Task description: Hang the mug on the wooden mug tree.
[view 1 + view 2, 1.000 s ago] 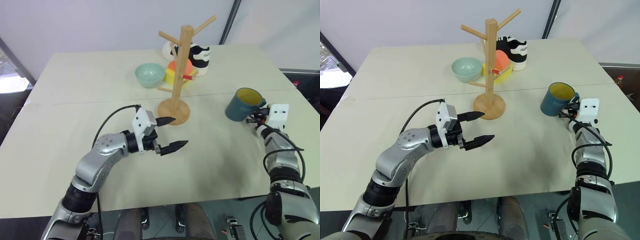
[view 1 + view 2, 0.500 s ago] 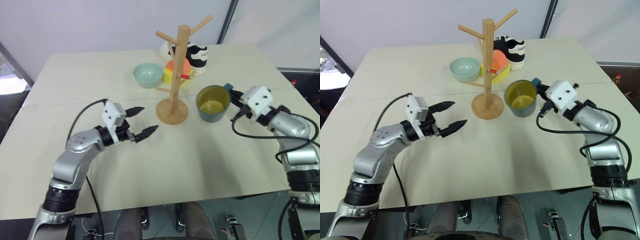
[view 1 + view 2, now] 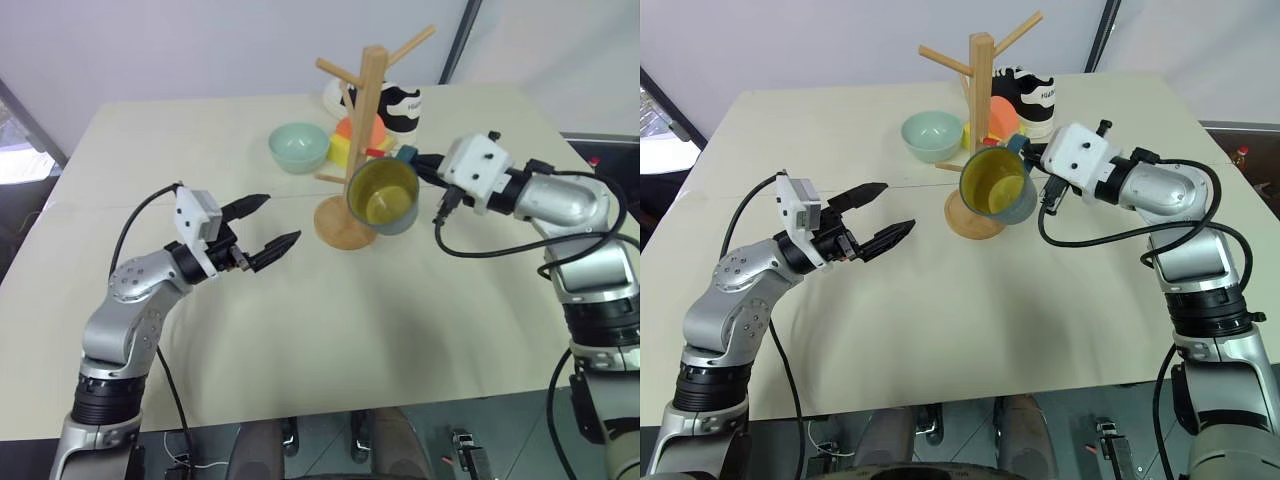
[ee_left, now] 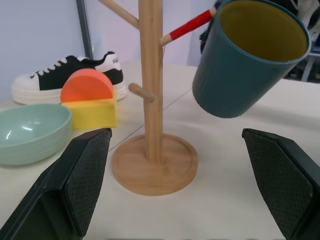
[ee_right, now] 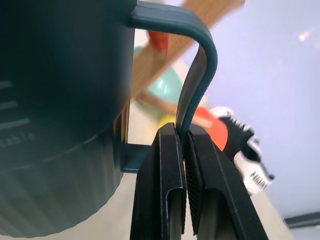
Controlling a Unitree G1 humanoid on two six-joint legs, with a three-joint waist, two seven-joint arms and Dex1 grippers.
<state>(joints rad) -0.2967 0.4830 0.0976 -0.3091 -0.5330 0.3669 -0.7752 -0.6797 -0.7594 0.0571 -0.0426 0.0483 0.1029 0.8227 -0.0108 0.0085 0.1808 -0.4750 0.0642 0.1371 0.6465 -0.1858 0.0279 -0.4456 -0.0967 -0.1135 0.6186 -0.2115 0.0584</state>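
The mug [image 3: 383, 195], dull blue with a yellow inside, hangs in the air, tipped so its mouth faces me. My right gripper [image 5: 186, 150] is shut on its blue loop handle [image 5: 199, 70]. The mug is just right of the wooden mug tree [image 3: 370, 110] and partly covers its round base [image 3: 335, 222]. A red-tipped peg [image 4: 192, 25] ends close to the mug's rim [image 4: 265, 30]. My left gripper [image 3: 280, 220] is open and holds nothing. It hovers over the table left of the tree and points toward it.
Behind the tree sit a pale green bowl [image 3: 299, 147], an orange and yellow block [image 4: 89, 100] and a black-and-white sneaker [image 4: 47, 80]. The beige table [image 3: 330, 330] spreads toward me, with a seam across its middle.
My right arm has lifted the mug off the table at the right, carried it left and up to the tree, and tipped it. My left gripper has moved left, still open.
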